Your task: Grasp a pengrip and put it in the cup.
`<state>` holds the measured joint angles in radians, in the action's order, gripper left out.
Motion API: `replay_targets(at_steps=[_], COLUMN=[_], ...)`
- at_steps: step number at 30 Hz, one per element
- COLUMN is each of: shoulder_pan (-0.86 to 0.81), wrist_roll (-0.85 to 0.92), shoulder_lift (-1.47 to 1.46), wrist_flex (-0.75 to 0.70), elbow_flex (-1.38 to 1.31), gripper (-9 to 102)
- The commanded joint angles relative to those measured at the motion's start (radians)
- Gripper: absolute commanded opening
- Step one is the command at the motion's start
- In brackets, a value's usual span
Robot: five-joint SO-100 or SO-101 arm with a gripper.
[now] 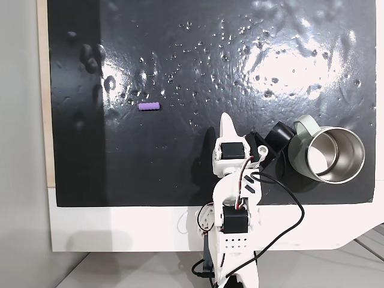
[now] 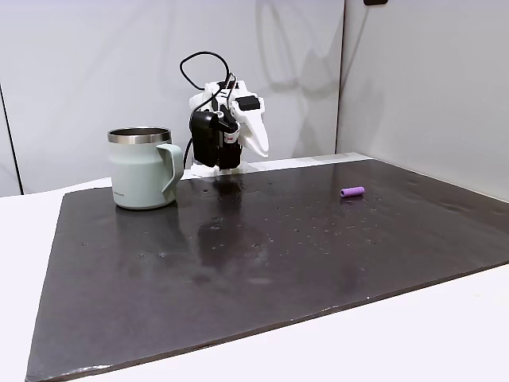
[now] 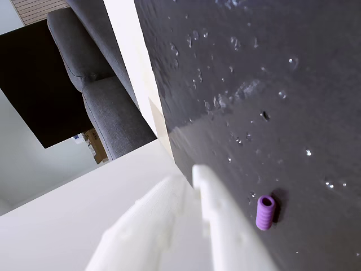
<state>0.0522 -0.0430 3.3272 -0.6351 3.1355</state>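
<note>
while the gripper (image 1: 227, 129) sits folded back with jaws shut and empty, the pengrip (image 1: 149, 107) lies sideways, far off to its left, away from the cup (image 1: 333, 155).

Walls: plain pale grey panels (image 2: 95, 72) standing behind the table.
Table: white top (image 1: 120, 231) carrying a glossy black mat (image 1: 180, 72).
Furniture: grey sofa (image 3: 101, 96) sitting beyond.
</note>
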Motion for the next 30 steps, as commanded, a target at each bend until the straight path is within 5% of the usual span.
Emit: replay_targets(at_steps=[1, 17, 30], shoulder_pan=[0.009, -0.002, 0.132], wrist_roll=[-0.006, 0.021, -0.002], shoulder_lift=[0.011, 0.011, -0.449], wrist_flex=[0.002, -0.046, -0.252], elbow_flex=[0.054, 0.017, -0.586], gripper=[0, 0, 0])
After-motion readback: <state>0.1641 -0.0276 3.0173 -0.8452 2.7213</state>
